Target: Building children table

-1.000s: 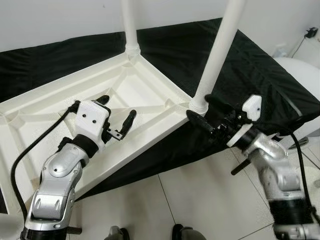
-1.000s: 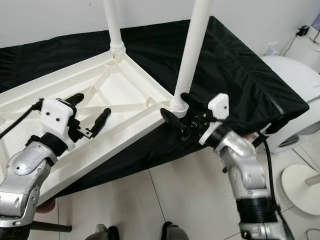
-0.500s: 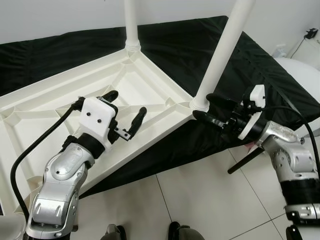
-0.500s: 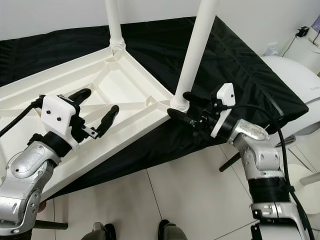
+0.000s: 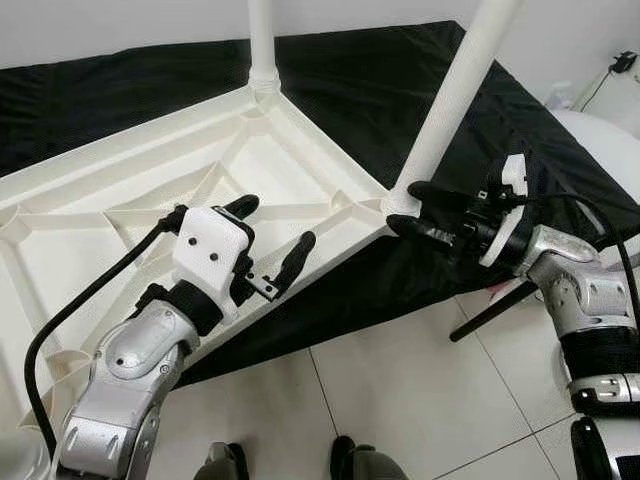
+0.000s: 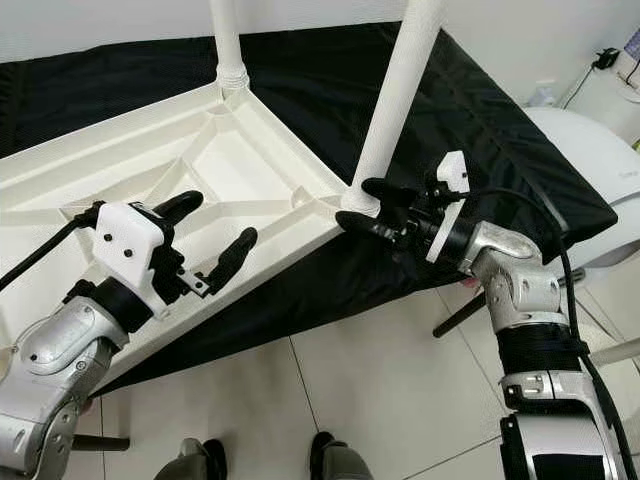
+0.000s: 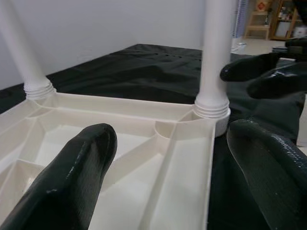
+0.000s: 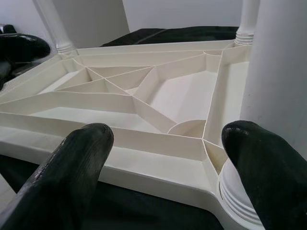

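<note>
The white plastic table (image 5: 150, 190) is lying upside down on a black cloth (image 5: 360, 90), its ribbed underside facing up and its long side running away to the robot's left. Two round legs (image 5: 455, 95) are standing upright from the corners. The right gripper (image 5: 412, 208) is spreading its fingers wide beside the near leg's threaded base. The left gripper (image 5: 272, 240) is hovering wide open over the table's near edge. Grey floor tiles (image 5: 400, 400) are lying below.

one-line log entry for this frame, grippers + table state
left gripper: open, over tabletop underside | right gripper: open, at near leg base | table: upside down on black cloth
</note>
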Controlling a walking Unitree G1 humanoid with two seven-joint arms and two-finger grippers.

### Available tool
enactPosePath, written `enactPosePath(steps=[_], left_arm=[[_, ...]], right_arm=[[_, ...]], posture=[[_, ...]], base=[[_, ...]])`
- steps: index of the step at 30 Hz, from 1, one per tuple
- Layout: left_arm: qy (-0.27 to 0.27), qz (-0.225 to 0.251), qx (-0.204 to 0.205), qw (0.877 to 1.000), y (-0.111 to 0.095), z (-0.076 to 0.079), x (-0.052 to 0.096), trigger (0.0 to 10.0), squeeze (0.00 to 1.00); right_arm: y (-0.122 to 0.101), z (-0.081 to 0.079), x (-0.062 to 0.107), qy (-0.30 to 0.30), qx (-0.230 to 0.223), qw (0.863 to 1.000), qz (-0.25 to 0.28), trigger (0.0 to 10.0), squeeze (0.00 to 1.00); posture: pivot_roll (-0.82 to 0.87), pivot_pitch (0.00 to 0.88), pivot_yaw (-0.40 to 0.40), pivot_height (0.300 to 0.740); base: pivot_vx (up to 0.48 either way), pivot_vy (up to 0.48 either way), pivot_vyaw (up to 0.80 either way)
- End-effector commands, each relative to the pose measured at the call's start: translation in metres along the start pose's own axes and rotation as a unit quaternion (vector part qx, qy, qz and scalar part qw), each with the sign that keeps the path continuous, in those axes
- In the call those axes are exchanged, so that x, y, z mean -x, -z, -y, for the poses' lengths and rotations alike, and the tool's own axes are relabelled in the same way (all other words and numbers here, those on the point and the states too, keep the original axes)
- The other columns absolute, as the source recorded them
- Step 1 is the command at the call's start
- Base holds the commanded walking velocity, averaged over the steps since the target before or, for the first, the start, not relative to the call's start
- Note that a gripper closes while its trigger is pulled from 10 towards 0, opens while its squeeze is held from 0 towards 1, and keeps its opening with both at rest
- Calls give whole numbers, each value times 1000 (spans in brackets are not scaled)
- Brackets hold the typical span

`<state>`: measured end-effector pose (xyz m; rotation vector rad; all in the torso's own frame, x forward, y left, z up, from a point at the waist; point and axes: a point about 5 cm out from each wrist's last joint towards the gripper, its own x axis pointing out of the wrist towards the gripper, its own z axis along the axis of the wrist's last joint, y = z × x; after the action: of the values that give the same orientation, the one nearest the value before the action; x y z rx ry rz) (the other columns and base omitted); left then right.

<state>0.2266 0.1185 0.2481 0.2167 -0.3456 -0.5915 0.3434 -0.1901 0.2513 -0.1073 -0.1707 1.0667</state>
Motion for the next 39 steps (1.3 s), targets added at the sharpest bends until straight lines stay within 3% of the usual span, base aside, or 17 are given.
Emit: enactPosePath(steps=[1,11,23,39], left_arm=[[14,-2,8,1000,-2,7,3,10000,0],[20,-13,20,1000,-4,13,8,10000,0],[26,-23,31,999,-4,16,10,10000,0],[34,-37,37,998,-5,19,16,10000,0]], right_arm=[[2,4,1,2,5,1000,-11,10000,0],[3,13,0,11,10,1000,-11,10000,0],[-4,40,8,95,29,995,-5,10000,0],[-3,53,11,141,43,989,-13,10000,0]], posture=[[6,291,-38,740],[17,290,-38,740],[21,293,-29,740],[35,303,-21,740]], base=[[0,0,0],[0,0,0],[0,0,0],[0,0,0]])
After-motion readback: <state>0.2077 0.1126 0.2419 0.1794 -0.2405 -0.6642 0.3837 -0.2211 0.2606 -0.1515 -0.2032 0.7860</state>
